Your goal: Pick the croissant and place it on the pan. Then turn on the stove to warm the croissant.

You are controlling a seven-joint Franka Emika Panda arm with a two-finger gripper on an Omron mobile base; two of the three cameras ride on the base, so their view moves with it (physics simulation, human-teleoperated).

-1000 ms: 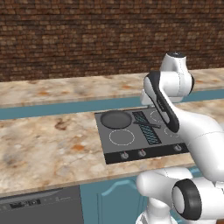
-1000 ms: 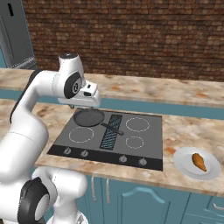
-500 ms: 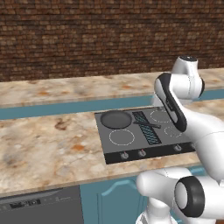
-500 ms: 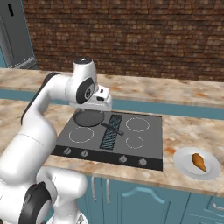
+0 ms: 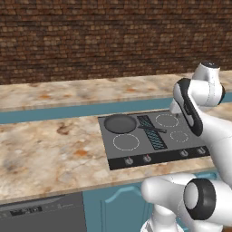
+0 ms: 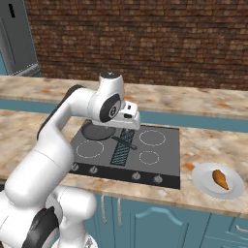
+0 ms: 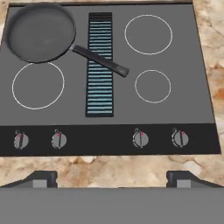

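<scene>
Presently, step in hand: reach for pickup, nothing yet lifted.
Item 1, end effector point(image 7: 112, 177): fingers spread apart, empty, poised above the stove point(image 7: 192, 65) front.
Item 2, croissant point(image 6: 220, 179): on a white plate point(image 6: 201, 181), on the table right of the stove.
Item 3, pan point(image 7: 40, 33): empty, rear-left burner.
Next move calls for swinging right, descending onto the pastry.

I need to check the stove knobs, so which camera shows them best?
The hand view: the stove faces it squarely, and all four knobs show large with red marks. The left base view shows them small along the front edge; the right base view shows them small and oblique.
</scene>
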